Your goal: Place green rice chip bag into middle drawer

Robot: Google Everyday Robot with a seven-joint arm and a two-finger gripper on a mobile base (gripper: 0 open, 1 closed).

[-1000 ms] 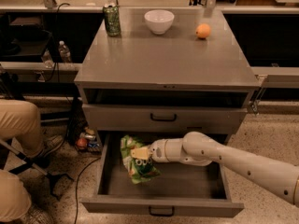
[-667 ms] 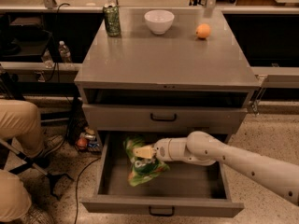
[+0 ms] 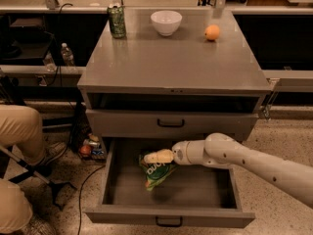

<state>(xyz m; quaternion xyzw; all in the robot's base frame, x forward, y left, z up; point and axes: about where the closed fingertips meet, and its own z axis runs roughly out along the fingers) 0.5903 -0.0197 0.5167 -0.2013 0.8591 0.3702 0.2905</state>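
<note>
The green rice chip bag [image 3: 158, 174] lies on the floor of the open middle drawer [image 3: 117, 180], left of its centre, its white letters facing up. The drawer is pulled far out, and its small black handle [image 3: 168, 222] shows at the front edge. My gripper [image 3: 157, 156] reaches in from the right, just above the bag's top edge and touching or nearly touching it. The white arm [image 3: 244, 160] crosses the drawer's right side.
A closed grey drawer front with a black handle [image 3: 171, 123] sits above the open drawer. On the cabinet top stand a green can [image 3: 117, 21], a white bowl [image 3: 166, 22] and an orange [image 3: 212, 32]. A person's legs [image 3: 19, 131] and cables are at the left.
The gripper and bag have shifted a little to the right inside the drawer. The bag now sits lower and flatter below the gripper.
</note>
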